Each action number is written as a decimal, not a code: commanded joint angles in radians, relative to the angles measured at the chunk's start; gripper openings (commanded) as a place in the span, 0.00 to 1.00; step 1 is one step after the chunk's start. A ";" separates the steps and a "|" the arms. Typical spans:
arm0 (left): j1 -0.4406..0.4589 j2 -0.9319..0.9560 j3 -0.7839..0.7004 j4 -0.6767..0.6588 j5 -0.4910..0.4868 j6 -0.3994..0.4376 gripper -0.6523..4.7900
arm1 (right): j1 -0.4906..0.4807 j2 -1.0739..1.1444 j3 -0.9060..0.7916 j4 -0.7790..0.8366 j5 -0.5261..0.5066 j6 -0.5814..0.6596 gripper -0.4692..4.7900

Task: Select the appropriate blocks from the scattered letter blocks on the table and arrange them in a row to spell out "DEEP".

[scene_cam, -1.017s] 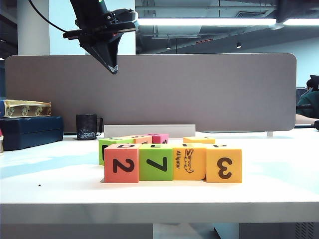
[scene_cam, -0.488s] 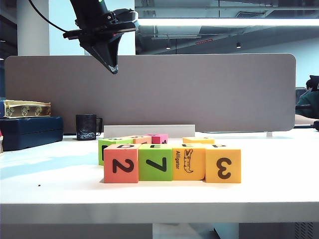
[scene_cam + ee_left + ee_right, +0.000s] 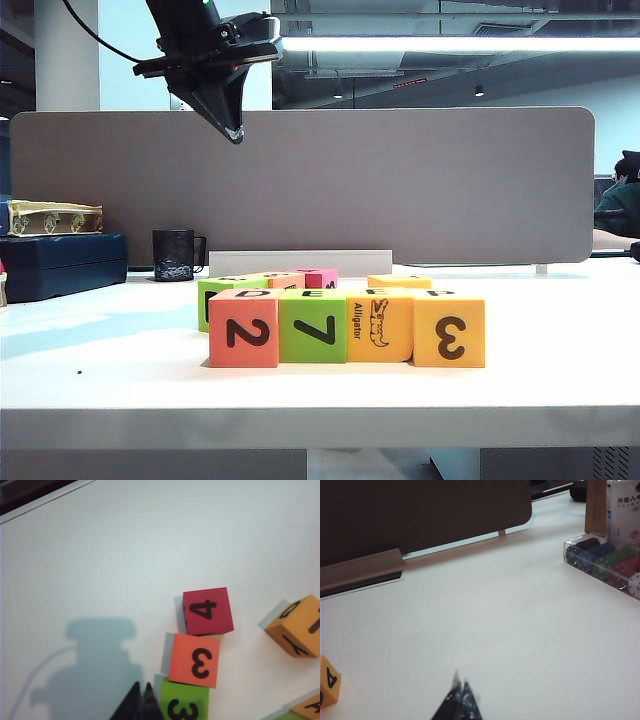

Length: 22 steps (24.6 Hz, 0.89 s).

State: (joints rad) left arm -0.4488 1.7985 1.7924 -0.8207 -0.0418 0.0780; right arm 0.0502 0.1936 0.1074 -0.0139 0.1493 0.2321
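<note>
DEEP row lined up near the front edge of the bench (image 3: 560,390).
Salmon 2 block (image 3: 243,331), green 7 block (image 3: 313,327), alligator block (image 3: 379,326), orange 3 block (image 3: 449,331) touching side by side. Left fingers (image 3: 232,133) shut, empty, high above the left end. Right fingers (image 3: 460,686) pinched closed, empty, over bare bench.

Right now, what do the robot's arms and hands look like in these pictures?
In the outside view, only the left hand shows, high at the top left: black, wedge-shaped, narrowing to a pale worn tip, on a black arm with a thin black cable curving away and a small green light on top. In its wrist view, the left hand is two dark pointed fingers. The right hand is likewise dark and pointed, with a slight shine.
</note>
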 commanded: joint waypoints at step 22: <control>-0.001 -0.006 0.001 0.014 0.001 0.000 0.11 | 0.000 -0.083 -0.080 -0.042 0.008 0.003 0.09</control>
State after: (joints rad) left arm -0.4492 1.7981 1.7916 -0.8188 -0.0418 0.0780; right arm 0.0502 0.1234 0.0364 -0.0669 0.1566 0.2352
